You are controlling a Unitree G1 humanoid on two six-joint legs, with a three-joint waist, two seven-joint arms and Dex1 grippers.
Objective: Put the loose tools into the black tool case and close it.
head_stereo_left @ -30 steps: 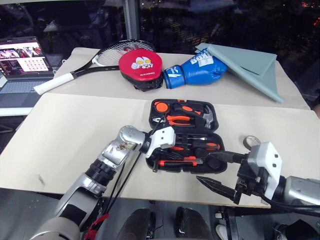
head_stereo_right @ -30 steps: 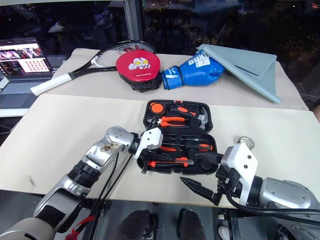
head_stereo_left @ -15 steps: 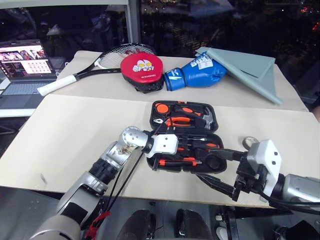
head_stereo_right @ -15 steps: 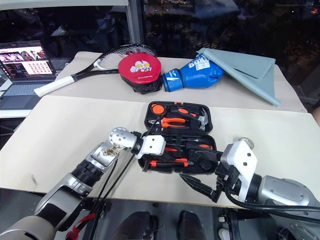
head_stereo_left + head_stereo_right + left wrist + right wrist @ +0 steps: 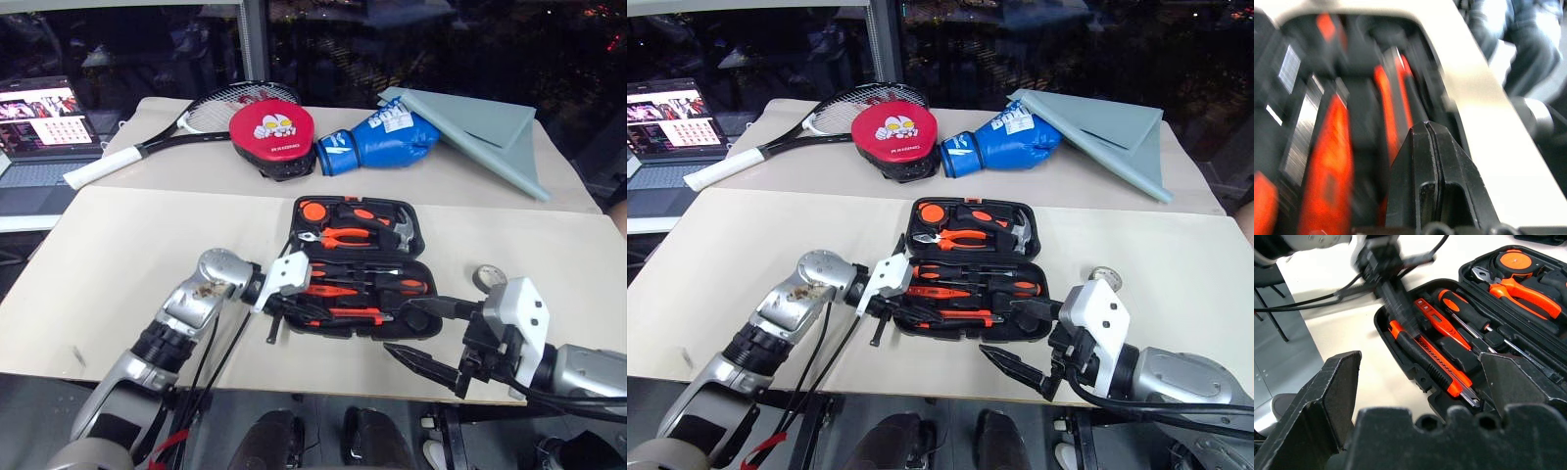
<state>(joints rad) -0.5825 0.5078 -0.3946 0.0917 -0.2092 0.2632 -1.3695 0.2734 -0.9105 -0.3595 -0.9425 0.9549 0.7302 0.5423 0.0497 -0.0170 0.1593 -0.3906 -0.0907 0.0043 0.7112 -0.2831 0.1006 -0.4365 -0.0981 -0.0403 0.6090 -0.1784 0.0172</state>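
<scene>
The black tool case lies open mid-table. Its near half holds a black-and-orange screwdriver, the slim orange tester screwdriver and the orange-and-black utility knife. A small tape roll lies on the table just right of the case. My left gripper is shut with nothing visible between its fingers, at the left end of the near half. My right gripper hangs open at the case's near right corner, over the table's front edge.
The case's far half holds orange pliers, a hammer and a round orange tape measure. On the rear table lie a racket, a red punch pad, a blue boxing glove and a grey sheet. A laptop sits far left.
My left gripper, still shut, has slid left from over the case's near half to its left end. The right gripper has stayed where it was, open.
</scene>
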